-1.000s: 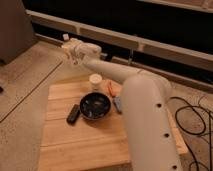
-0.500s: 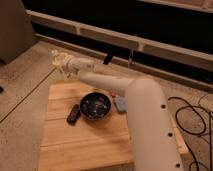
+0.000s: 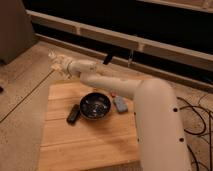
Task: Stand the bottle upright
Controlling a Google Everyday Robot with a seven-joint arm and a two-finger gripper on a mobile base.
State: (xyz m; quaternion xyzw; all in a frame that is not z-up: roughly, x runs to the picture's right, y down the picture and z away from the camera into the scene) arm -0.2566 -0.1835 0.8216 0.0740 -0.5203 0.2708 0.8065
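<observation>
My gripper (image 3: 56, 62) hangs shut over the floor, just past the far left corner of the wooden table (image 3: 85, 145). I see nothing between its pale fingers. My white arm (image 3: 125, 90) reaches to it from the lower right, crossing the table's far edge. The bottle is not visible; the arm covers the back of the table. A dark round bowl (image 3: 95, 106) sits in the middle of the table, well below and right of the gripper.
A black oblong bar (image 3: 73, 113) lies just left of the bowl. A grey-blue flat object (image 3: 120, 104) and a small red thing (image 3: 114, 95) lie to its right. Cables (image 3: 200, 120) trail on the floor at the right. A low ledge (image 3: 150, 45) runs along the back.
The arm has swung left and dropped lower, carrying the gripper out past the table's far left corner. A cream object seen behind the bowl a second ago is now covered by the arm.
</observation>
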